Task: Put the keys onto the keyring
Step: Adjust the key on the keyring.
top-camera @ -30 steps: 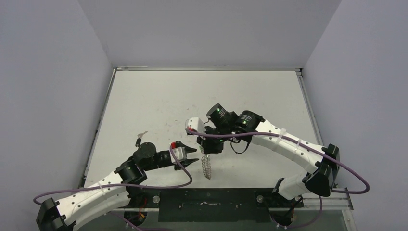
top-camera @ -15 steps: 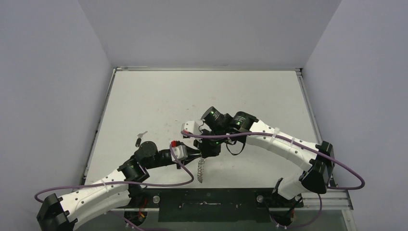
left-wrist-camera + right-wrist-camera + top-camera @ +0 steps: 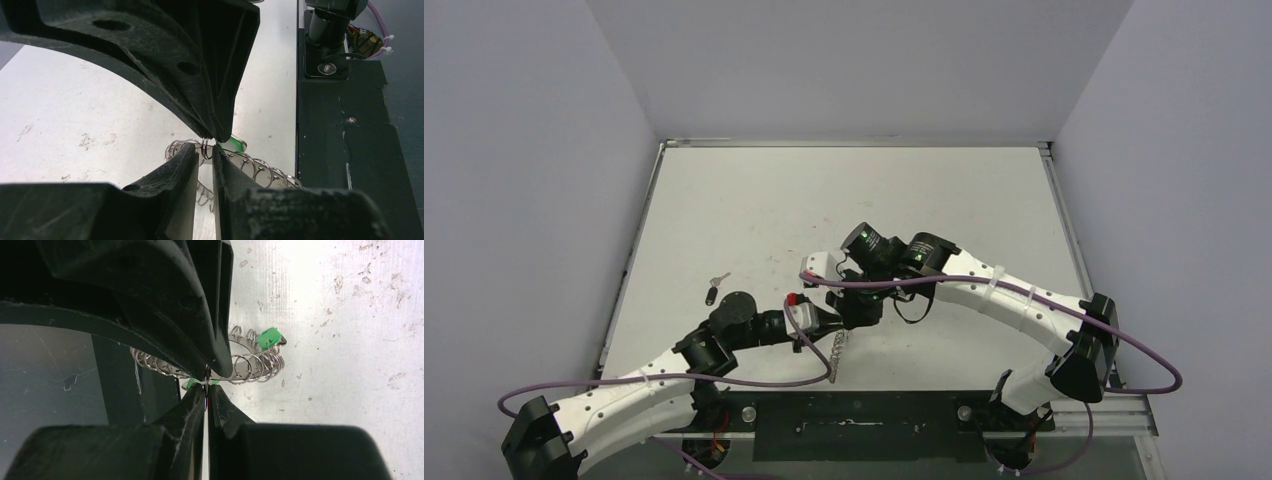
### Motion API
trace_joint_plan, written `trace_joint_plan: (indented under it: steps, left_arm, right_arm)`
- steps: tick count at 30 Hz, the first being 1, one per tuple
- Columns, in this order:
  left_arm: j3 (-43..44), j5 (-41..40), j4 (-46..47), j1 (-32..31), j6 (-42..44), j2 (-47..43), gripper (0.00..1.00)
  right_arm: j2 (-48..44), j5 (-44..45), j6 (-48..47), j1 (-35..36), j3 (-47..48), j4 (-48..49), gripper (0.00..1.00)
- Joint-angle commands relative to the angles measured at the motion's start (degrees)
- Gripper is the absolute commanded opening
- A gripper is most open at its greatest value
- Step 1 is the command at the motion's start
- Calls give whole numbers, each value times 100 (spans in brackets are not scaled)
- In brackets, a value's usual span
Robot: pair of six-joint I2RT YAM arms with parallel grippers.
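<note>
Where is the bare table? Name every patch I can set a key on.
Free: the far half of the table up to the back edge, and the right strip beyond the right arm. Crowded: near centre, where left pincer and right pincer meet at the keyring; loose keys lie by the left edge.

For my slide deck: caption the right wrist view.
Right hand pinches a loop of the keyring; green key head shows among its coils.

My white, scuffed counter (image 3: 854,190) carries the loose keys (image 3: 714,288), black-headed and silver, lying near its left edge.
</note>
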Motion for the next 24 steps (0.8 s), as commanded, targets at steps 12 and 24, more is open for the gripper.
trace_joint_plan:
  steps: [12,24]
  left_arm:
    - [-26,179,866,-41,-138,69,0]
    - [-518,-139,1353,-46,-446,-472,0]
  right_arm:
    - [83,17,-88,49,269,289,0]
    - [-692,-662,-117,-472,-478,1377,31]
